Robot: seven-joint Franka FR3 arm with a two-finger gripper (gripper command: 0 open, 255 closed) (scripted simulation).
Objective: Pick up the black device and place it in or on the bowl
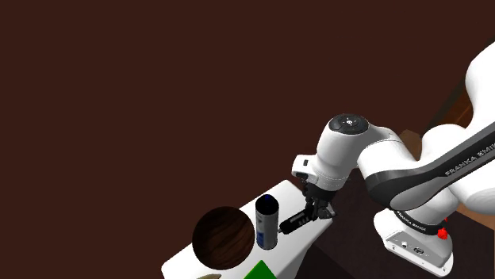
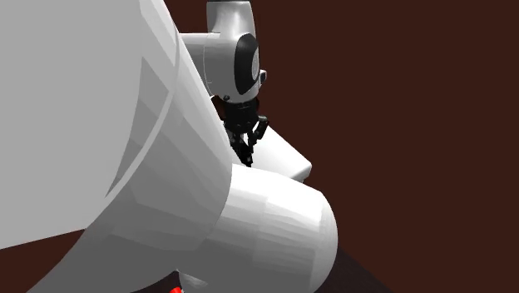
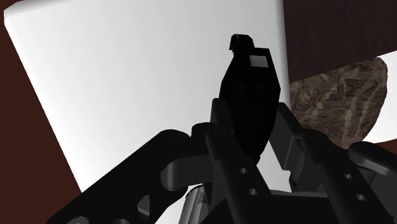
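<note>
In the second exterior view the white arm looms close and hides most of the white table. In the shoulder view a green thing is cut off by the lower edge, too little showing to name. In the wrist view the near end of the black device is hidden between the clasping fingers of the gripper, and a mottled brown thing lies near the picture's edge.

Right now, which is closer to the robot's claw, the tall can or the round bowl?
The tall can, standing upright beside the gripper; the dark bowl sits farther off, past the can.
</note>
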